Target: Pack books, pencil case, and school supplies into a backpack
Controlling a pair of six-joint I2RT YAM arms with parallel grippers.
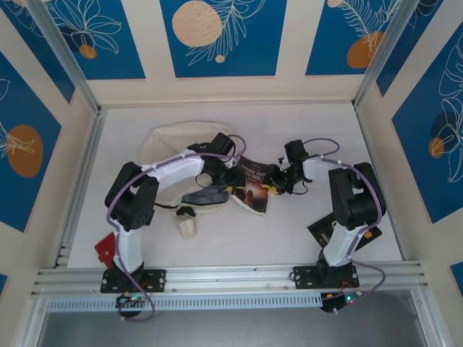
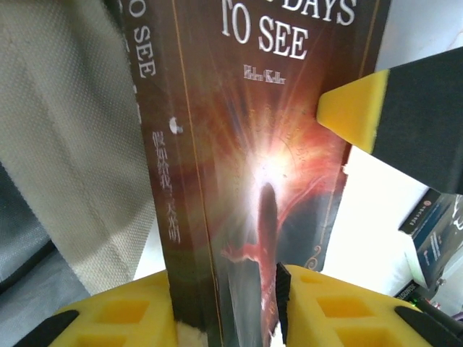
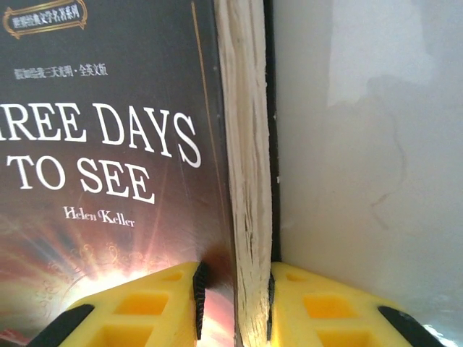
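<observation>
The dark brown book [image 1: 255, 189] with white lettering "Three Days to See" is between both grippers, just right of the cream-white backpack [image 1: 170, 141]. My left gripper [image 2: 228, 289] is closing on its spine end, with yellow fingers on either side of the book [image 2: 275, 144]. My right gripper [image 3: 233, 282] is shut on the opposite edge of the book [image 3: 108, 144], pinching the cover and pages. In the top view the left gripper [image 1: 233, 189] and right gripper [image 1: 276, 186] face each other across it. The backpack's fabric [image 2: 65, 144] lies beside the spine.
A black book [image 1: 327, 231] lies by the right arm's base. A small white object [image 1: 188, 227] sits in front of the backpack, and a red item [image 1: 105, 249] lies near the left arm's base. The black book [image 2: 434, 231] shows past the brown one.
</observation>
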